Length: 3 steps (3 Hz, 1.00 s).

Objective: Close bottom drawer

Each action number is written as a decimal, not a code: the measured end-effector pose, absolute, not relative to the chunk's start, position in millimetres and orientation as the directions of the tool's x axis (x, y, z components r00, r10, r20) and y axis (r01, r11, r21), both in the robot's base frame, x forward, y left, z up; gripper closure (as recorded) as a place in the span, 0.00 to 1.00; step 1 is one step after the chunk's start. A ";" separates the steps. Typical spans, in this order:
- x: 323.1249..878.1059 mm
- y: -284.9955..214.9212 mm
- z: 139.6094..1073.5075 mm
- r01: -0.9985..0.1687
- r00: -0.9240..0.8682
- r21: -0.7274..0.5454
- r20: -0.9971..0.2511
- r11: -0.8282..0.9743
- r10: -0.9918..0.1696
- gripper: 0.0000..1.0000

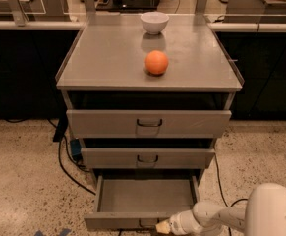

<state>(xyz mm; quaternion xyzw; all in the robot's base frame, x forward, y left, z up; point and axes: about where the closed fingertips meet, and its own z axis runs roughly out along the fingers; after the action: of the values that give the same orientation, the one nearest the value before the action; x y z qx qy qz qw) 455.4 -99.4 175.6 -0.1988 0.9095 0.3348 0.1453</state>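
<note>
1. The gripper (163, 226) is seen lowest in the camera view, at the end of the white arm (216, 218) that reaches in from the lower right. It is set against the front panel of the bottom drawer (147, 196), near the panel's middle. Whether it is spread or closed cannot be told.
2. The bottom drawer is seen pulled well out of the grey cabinet (64, 80), its inside exposed from above.
3. Above it, the middle drawer (182, 158) is seen projecting slightly, and the top drawer (103, 123) projects a little as well; a dark handle is borne at each centre.
4. A black cable (69, 171) is seen trailing over the speckled floor (24, 181) left of the cabinet.
5. On the cabinet top, an orange (157, 62) is placed near the middle.
6. Farther back, a white bowl (154, 22) is set near the rear edge, apart from the orange.
</note>
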 end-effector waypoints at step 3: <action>522.6 -104.8 169.5 -0.474 -0.856 0.514 -0.458 0.715 -0.238 1.00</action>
<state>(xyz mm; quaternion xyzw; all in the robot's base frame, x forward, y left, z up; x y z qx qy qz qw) 522.6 -104.8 169.5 -0.1961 0.9079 0.3225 0.1825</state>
